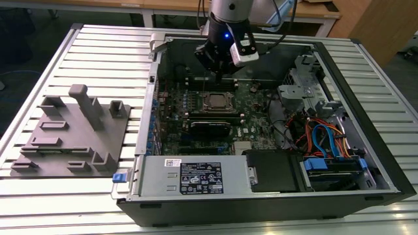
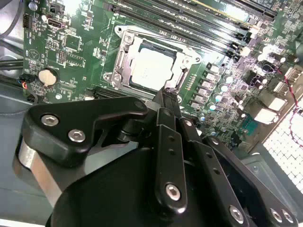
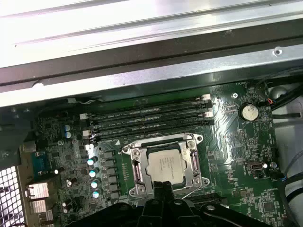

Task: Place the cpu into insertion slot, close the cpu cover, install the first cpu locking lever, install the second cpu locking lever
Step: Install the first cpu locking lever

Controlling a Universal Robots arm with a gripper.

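The gripper (image 1: 220, 78) hangs in the upper centre of the exterior view, reaching down into the open case (image 1: 382, 152) that lies on its side on the ribbed metal table (image 1: 104, 54), so that the board (image 1: 258, 115) faces up and can be worked from above. In both wrist views its black, bolted fingers look pressed together with nothing between them, and their narrow tip (image 3: 161, 188) sits at the edge of the slot (image 2: 127, 39), seemingly placed there to work at the socket's rim rather than to carry anything. The cpu (image 3: 165, 164) already lies flat in the slot, a small square with a dull, pale metal top. The cover (image 3: 138, 165), a thin bright steel frame with a cut-out middle, lies down around it, leaving the top bare. Whether the thin wire levers are latched cannot be told. The board is glossy green and thick with small parts; long black memory slots (image 3: 151, 118) run just beside the socket and a shiny round coin cell (image 3: 248, 112) sits further off. A matte grey blocky fixture (image 1: 72, 132) stands at the exterior view's left, well apart from the case
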